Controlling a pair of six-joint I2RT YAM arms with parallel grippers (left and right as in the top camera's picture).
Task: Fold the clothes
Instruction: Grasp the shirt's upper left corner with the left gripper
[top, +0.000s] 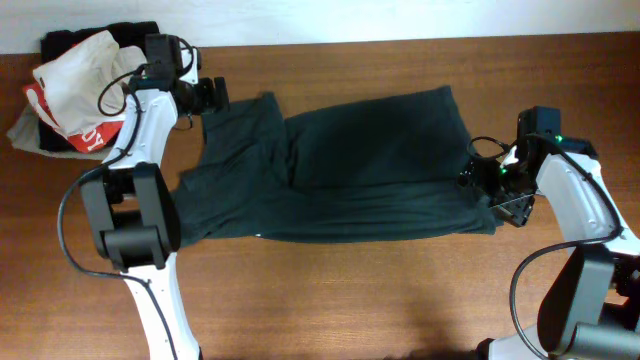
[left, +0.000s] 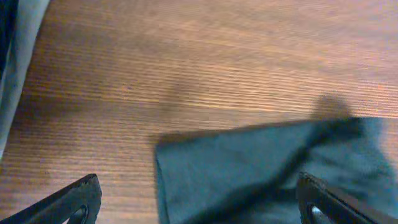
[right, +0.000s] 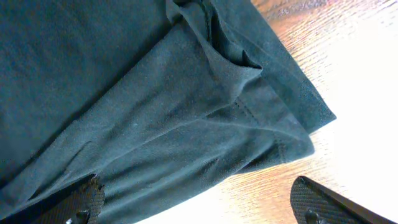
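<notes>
- One dark teal-grey T-shirt (top: 370, 160) lies across the middle of the wooden table (top: 340, 300). Its long side runs left to right, and it is partly doubled over itself, so layered edges and a long crease show along its body.
- Its left end is narrower and rumpled. Its right end is stacked in several overlapping layers with hems showing.
- The left gripper (top: 212, 95) hangs at the shirt's left end, over the corner farthest from the arm bases.
- In the left wrist view its fingers (left: 78, 202) stand spread wide with nothing pinched between them. A corner of the shirt lies flat on the bare wood beneath them.
- The right gripper (top: 485, 180) is at the shirt's right end, over the corner nearer the arm bases.
- In the right wrist view its fingers (right: 84, 199) are also splayed wide and released. The folded layers and a stitched hem lie below and between them, and no fabric is clamped.
- Beyond the shirt's left end sits a heap of other cloth. A white garment (top: 75, 62) lies on top of a red garment with white lettering (top: 88, 137), and both rest on dark fabric (top: 130, 35).
- That heap is apart from the shirt, on the far side of the left arm.
</notes>
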